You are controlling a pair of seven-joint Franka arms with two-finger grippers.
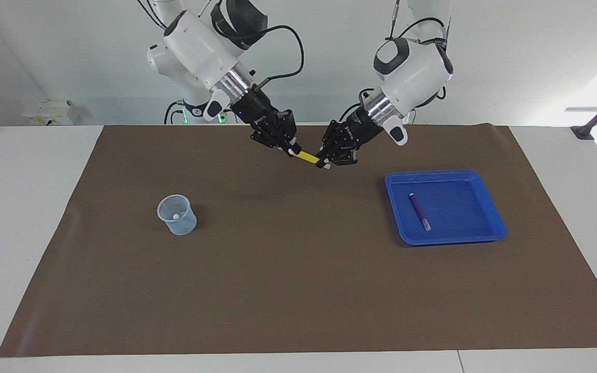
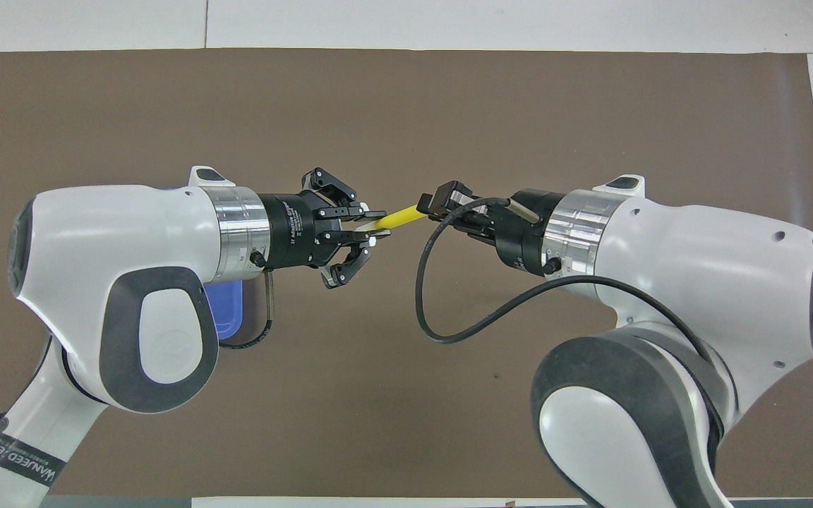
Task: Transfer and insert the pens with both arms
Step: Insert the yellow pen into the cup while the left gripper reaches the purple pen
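Note:
The yellow pen (image 1: 307,156) hangs in the air over the brown mat, held between both grippers; it also shows in the overhead view (image 2: 399,217). My left gripper (image 1: 324,161) is shut on its pale end. My right gripper (image 1: 290,149) is shut on its yellow end. In the overhead view the left gripper (image 2: 372,229) and right gripper (image 2: 426,206) face each other. The purple pen (image 1: 419,211) lies in the blue tray (image 1: 490,228). A whitish tip (image 1: 175,215) shows inside the clear cup (image 1: 176,220); no green is visible.
The brown mat (image 1: 298,290) covers most of the white table. The cup stands toward the right arm's end, the tray toward the left arm's end. In the overhead view the left arm hides most of the tray (image 2: 226,310).

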